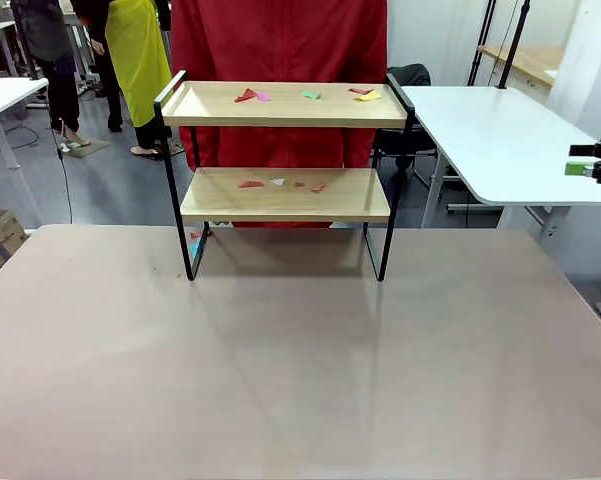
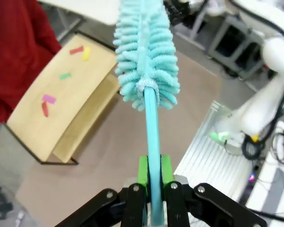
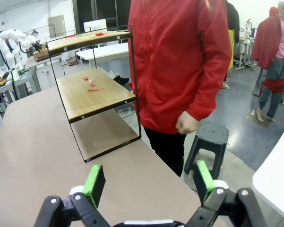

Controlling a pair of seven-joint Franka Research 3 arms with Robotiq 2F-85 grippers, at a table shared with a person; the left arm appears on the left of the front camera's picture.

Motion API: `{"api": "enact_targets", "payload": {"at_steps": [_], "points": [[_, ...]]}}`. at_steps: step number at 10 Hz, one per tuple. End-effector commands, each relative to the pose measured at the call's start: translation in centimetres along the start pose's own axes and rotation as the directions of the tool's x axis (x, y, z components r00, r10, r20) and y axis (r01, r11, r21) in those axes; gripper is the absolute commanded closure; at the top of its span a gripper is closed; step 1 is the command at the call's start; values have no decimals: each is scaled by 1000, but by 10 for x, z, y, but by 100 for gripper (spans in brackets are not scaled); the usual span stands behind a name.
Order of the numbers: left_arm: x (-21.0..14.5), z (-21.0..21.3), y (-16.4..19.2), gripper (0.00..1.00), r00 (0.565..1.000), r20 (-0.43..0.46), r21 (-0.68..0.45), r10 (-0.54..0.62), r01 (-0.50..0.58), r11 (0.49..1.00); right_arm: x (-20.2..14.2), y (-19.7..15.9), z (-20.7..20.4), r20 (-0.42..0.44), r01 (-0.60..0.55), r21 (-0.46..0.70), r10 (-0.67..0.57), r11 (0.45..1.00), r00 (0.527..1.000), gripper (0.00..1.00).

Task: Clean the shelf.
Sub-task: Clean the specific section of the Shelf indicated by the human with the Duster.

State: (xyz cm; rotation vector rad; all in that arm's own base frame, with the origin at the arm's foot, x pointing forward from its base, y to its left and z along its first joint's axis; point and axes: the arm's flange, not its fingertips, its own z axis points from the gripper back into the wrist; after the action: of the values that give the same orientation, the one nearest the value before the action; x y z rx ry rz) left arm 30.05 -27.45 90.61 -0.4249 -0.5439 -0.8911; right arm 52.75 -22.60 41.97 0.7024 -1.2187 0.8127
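Left claw (image 2: pixel 151 174) tight around duster (image 2: pixel 146 52)

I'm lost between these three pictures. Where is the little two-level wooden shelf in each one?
Front view: the shelf stands upper centre, at the far edge of the table.
Left wrist view: upper left, seen from above and tilted, left of the teal duster.
Right wrist view: upper left, seen from one end.
Shared landmark: the person's red jacket just beyond the shelf, at far left in the left wrist view and centre right in the right wrist view.
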Motion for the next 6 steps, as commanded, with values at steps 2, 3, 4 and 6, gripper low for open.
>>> {"api": "enact_targets", "payload": {"at_steps": [2,3,4,6], "points": [[60,-48,-21,87,983,20,247,181,-180,952,2,0,0,0,-4,0,4,1000,1000,0],[69,-68,-28,87,978,33,304,208,-208,929,2,0,0,0,-4,0,4,1000,1000,0],[74,-87,-35,87,973,57,291,224,-230,929,2,0,0,0,-4,0,4,1000,1000,0],[77,-121,-34,87,977,54,272,206,-213,938,2,0,0,0,-4,0,4,1000,1000,0]]}}
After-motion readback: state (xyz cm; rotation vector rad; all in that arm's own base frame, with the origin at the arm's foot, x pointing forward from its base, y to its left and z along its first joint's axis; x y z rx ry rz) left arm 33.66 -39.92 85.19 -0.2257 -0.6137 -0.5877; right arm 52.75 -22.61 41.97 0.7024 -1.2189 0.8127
